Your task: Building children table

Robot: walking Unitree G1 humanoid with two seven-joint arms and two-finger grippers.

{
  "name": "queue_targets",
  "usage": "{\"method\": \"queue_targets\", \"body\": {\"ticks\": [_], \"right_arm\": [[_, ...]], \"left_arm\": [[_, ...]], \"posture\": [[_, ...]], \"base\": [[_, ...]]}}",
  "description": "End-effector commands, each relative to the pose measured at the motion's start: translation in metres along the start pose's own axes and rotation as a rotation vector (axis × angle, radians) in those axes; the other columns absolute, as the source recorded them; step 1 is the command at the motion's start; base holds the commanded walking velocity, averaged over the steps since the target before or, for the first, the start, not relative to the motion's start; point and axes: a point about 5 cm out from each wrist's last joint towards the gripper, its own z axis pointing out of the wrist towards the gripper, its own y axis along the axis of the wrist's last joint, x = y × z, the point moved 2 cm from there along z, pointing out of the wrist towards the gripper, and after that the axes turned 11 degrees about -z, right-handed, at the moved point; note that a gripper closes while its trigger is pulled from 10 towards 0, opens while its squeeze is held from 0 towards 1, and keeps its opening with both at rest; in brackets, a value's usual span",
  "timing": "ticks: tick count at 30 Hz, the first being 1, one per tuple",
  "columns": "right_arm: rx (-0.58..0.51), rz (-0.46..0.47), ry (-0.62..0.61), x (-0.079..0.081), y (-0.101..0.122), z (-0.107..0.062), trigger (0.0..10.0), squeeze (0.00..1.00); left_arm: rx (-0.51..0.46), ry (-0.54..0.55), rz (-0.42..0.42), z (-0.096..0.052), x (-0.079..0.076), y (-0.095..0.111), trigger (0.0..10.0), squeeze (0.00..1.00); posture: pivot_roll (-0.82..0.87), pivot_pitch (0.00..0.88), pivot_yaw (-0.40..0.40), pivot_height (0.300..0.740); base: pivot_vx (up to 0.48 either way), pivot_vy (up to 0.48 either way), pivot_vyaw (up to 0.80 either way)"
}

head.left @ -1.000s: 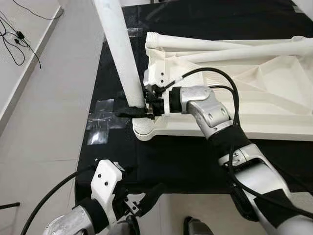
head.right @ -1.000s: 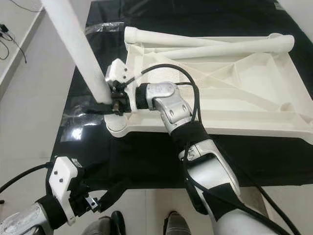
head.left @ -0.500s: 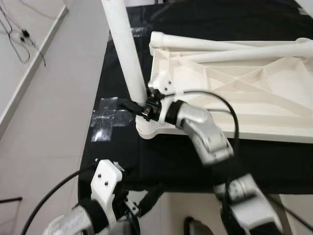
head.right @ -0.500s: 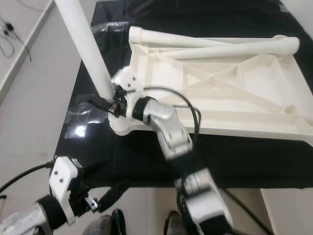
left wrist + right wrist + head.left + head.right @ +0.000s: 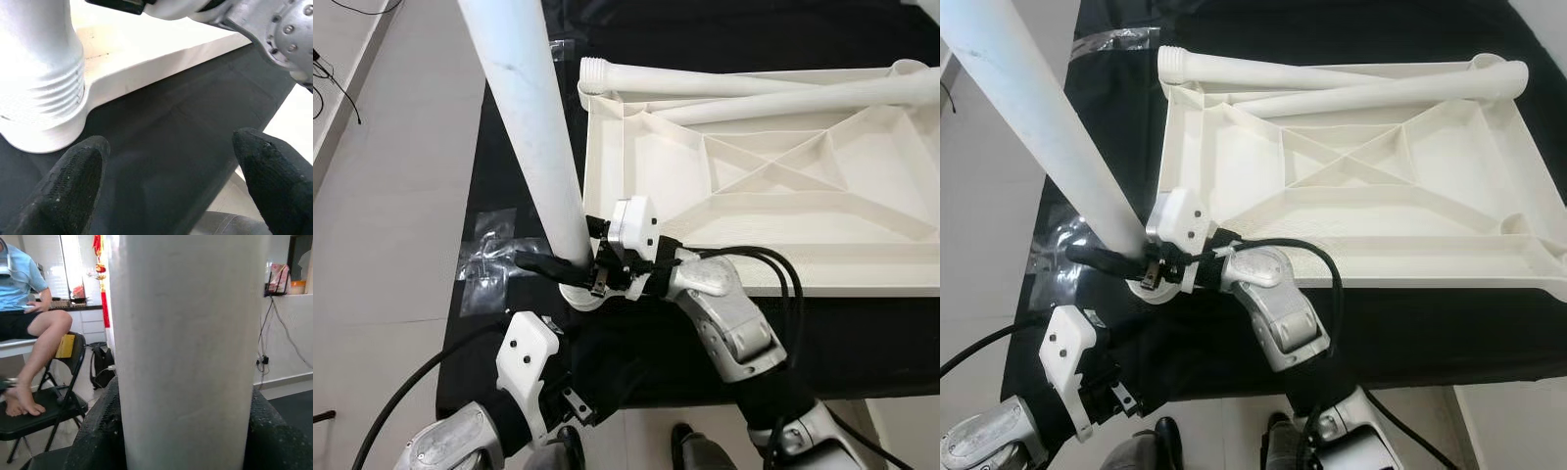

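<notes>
Table leg (image 5: 533, 147) upright between right fingers (image 5: 536, 262)

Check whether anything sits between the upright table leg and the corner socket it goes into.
Nothing visible does. The table leg already stands in the corner socket of the upturned tabletop, its threaded end seated there. The right gripper is shut on the leg just above the socket; the left gripper hangs open nearby over the black mat.

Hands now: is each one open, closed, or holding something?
Left hand: open, holding nothing.
Right hand: closed on the upright table leg.
</notes>
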Motion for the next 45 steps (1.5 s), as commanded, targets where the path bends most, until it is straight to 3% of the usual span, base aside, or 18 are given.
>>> {"method": "queue_targets", "body": {"ticks": [1,3,6,13,21,26,27,36,42,45], "right_arm": [[0.069,0.128,0.025,0.001,-0.023,-0.009,10.0,0.00],[0.069,0.128,0.025,0.001,-0.023,-0.009,10.0,0.00],[0.044,0.157,0.020,-0.013,-0.022,-0.010,10.0,0.00],[0.026,0.243,0.134,-0.020,-0.025,-0.020,10.0,0.00],[-0.059,0.320,0.143,-0.038,-0.016,-0.018,10.0,0.00],[0.008,0.213,0.198,-0.037,-0.021,-0.019,10.0,0.00],[0.065,0.128,0.234,-0.033,-0.026,-0.021,10.0,0.00],[-0.090,0.235,0.157,-0.054,-0.005,-0.021,10.0,0.00],[-0.098,0.188,0.178,-0.054,-0.001,-0.020,10.0,0.00],[-0.051,0.065,0.233,-0.050,0.001,-0.018,10.0,0.00]], "left_arm": [[0.039,0.013,-0.003,-0.003,0.003,-0.007,10.0,0.00],[0.039,0.013,-0.003,-0.003,0.003,-0.007,10.0,0.00],[0.039,0.010,-0.002,-0.003,0.002,-0.007,10.0,0.00],[0.041,0.008,-0.003,-0.004,0.003,-0.007,10.0,0.00],[0.045,0.011,0.003,-0.004,0.004,-0.007,10.0,0.00],[0.043,0.013,0.002,-0.004,0.005,-0.007,10.0,0.00],[0.042,0.012,-0.001,-0.004,0.005,-0.007,10.0,0.00],[0.038,0.011,-0.007,-0.004,0.005,-0.007,10.0,0.00],[0.037,0.011,-0.009,-0.004,0.007,-0.008,10.0,0.00],[0.039,0.009,-0.010,-0.004,0.007,-0.009,10.0,0.00]], "posture": [[-0.01,0.334,0.046,0.740],[-0.01,0.334,0.046,0.740],[-0.01,0.337,0.045,0.740],[0.00,0.337,0.048,0.740],[0.01,0.337,0.051,0.740],[0.01,0.329,0.051,0.740],[0.01,0.327,0.051,0.740],[0.02,0.311,0.051,0.740],[0.01,0.291,0.053,0.740],[0.02,0.282,0.053,0.740]], "base": [[0.000,0.000,0.00],[0.000,0.000,0.00],[0.000,0.000,0.00],[0.000,0.000,0.00],[0.000,0.000,0.00],[0.000,0.000,0.00],[0.000,0.000,0.00],[0.000,0.000,0.00],[0.000,0.000,0.00],[0.000,0.000,0.00]]}}
